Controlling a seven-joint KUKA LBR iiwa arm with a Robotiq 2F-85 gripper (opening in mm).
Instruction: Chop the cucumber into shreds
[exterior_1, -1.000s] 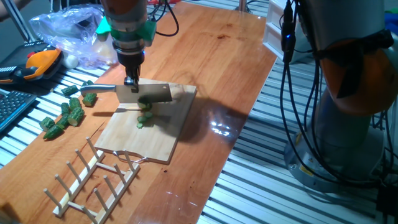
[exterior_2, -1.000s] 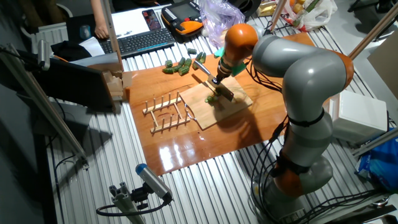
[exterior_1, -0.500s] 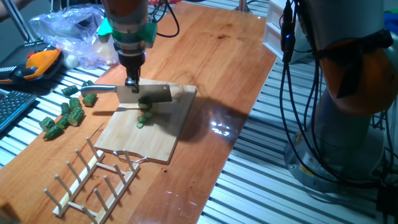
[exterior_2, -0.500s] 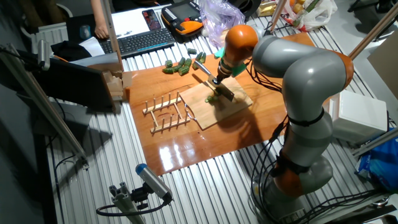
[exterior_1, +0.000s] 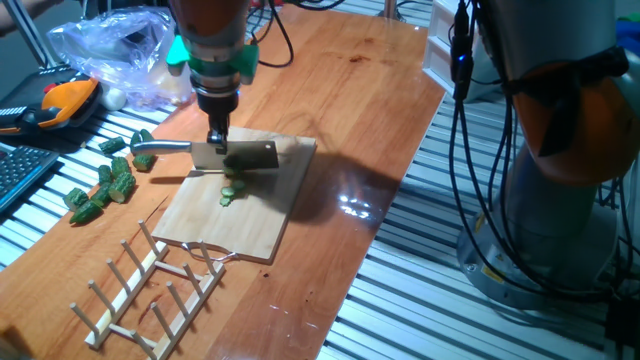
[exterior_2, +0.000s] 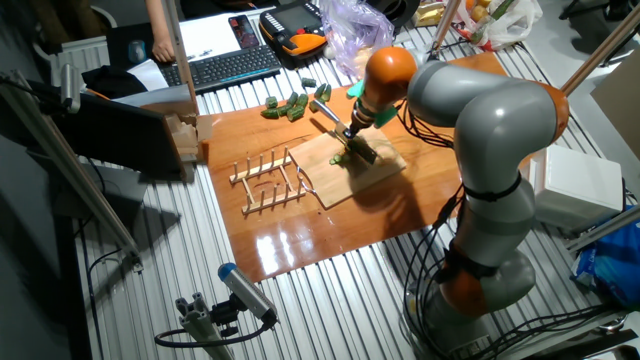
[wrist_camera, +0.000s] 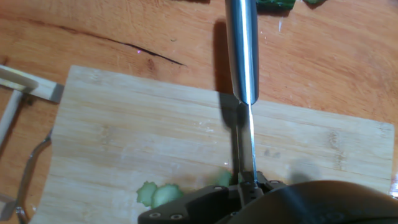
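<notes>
our black two-finger gripper (exterior_1: 217, 140) is clenching a steel cleaver (exterior_1: 236, 155), handle pointing left, over pale green flat shreds (exterior_1: 232, 190) on the light wooden board (exterior_1: 255, 222).

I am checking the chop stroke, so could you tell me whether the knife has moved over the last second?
Yes: the knife has come down slightly.
</notes>
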